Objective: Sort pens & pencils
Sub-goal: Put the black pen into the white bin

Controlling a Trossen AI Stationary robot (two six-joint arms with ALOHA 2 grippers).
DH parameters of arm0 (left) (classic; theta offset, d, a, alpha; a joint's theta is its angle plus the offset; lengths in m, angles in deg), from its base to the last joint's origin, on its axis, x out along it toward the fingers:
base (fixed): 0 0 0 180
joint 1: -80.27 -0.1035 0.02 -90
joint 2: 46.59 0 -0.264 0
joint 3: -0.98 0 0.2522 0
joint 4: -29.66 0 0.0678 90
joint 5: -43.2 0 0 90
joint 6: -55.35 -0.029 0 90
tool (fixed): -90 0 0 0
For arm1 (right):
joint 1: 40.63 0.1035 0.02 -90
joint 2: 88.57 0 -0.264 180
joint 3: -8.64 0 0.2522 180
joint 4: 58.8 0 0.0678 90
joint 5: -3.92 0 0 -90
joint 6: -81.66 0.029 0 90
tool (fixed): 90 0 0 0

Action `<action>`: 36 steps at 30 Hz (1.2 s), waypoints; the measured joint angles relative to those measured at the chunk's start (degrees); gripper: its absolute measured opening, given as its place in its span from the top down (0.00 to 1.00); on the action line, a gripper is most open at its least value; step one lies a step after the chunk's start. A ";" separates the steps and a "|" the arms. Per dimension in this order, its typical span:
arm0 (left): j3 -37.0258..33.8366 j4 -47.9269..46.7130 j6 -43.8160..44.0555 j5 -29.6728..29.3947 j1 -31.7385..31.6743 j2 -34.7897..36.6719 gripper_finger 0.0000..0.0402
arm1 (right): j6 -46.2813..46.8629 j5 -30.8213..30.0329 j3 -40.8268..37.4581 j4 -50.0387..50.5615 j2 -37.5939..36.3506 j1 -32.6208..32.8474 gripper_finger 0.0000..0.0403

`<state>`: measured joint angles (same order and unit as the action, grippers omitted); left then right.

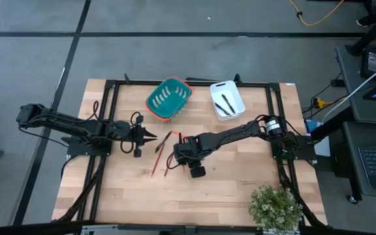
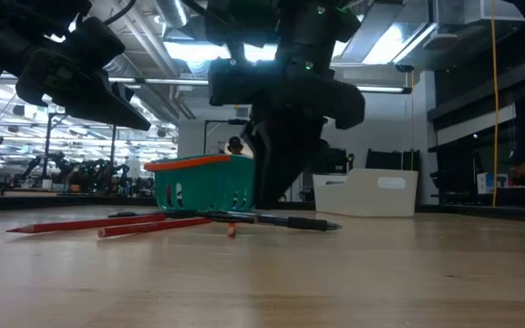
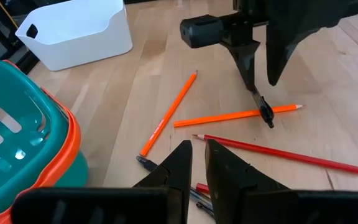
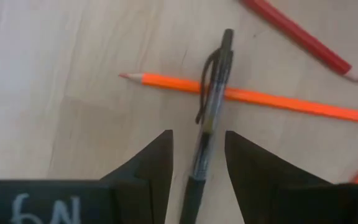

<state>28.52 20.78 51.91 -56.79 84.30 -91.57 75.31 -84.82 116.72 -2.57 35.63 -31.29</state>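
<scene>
A black pen (image 4: 211,99) lies on the table across an orange pencil (image 4: 278,99). My right gripper (image 4: 199,134) hangs over it, pointing down and open, with one finger on either side of the pen's barrel and neither touching it. The left wrist view shows this pen (image 3: 265,112), two orange pencils (image 3: 169,112) and a red pencil (image 3: 278,154) lying flat. A second pen (image 3: 146,163) lies by my left gripper (image 3: 197,148), which is slightly open and slants downward just left of the pile (image 1: 159,155). More pens (image 1: 225,104) lie in the white bin (image 1: 235,91).
A teal basket with an orange rim (image 1: 168,98) stands at the far side of the table, left of the white bin. A small green plant (image 1: 276,207) sits at the near right corner. Bare wood lies toward the near edge.
</scene>
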 joint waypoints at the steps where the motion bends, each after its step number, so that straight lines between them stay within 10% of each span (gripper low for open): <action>1: 0.00 0.00 0.00 0.01 0.00 -0.01 0.90 | 0.00 0.00 0.00 -0.08 0.00 -0.10 0.64; 25: 0.00 -0.20 -0.04 0.01 0.01 0.01 0.90 | -0.89 0.59 0.37 0.23 4.53 -0.71 0.64; 36: 0.00 -0.22 0.00 0.01 0.01 0.01 0.90 | -1.42 4.24 0.28 1.14 4.87 -2.05 0.92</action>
<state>28.52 20.56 51.91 -56.78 84.31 -91.56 73.89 -80.58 117.01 -1.42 40.51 -33.34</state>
